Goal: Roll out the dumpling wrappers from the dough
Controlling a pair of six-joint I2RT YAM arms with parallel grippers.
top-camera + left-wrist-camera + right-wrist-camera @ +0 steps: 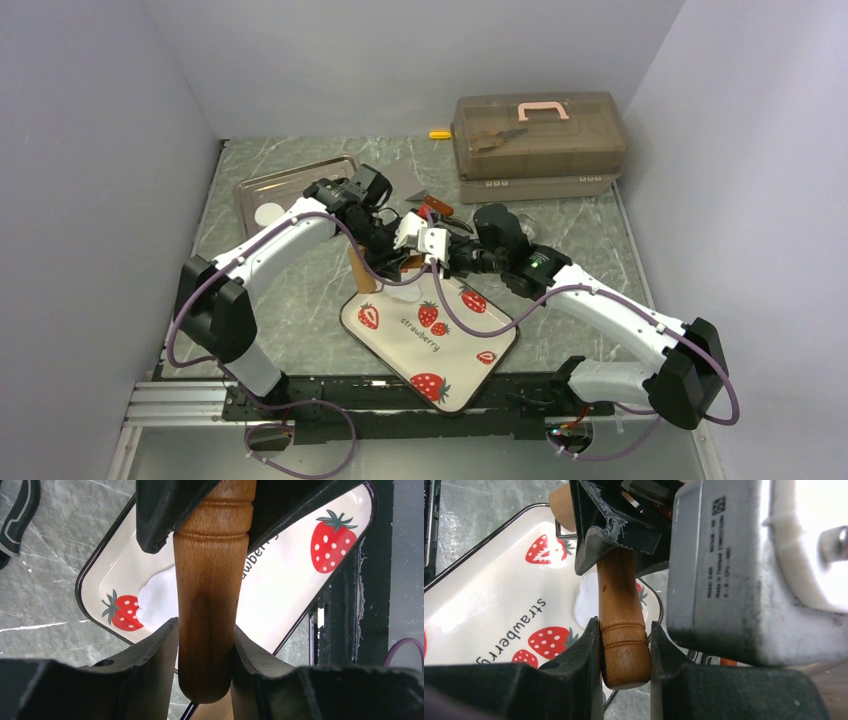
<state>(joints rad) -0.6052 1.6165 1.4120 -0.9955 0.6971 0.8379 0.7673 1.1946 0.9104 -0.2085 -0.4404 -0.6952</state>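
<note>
Top external view is showing the two arms meeting over the far corner of a cream rectangular plate printed with red strawberries (pixel 390 350), which is lying askew on the grey-green marbled table (pixel 300 310) just ahead of the arm bases.

The left gripper (pixel 204 630) is pinching a brown wooden rolling pin (pixel 210 580) near one end, its dark fingers pressing against both sides of the wood. The right gripper (pixel 624 625) is clamping the grooved handle at the other end, both fingers lying against it. The pin is hanging over the plate, carried by both arms. Whether it is touching the plate cannot be told.

A small soft white patch of dough (pixel 155 597) is lying on the plate beside a strawberry print near one corner, partly hidden behind the pin.

Well apart, toward the far left, a shiny metal tray (pixel 300 180) is carrying one thin round white dumpling wrapper (pixel 270 214). A translucent brown plastic toolbox with a pink handle (pixel 540 135) is standing at the far right of the table.
</note>
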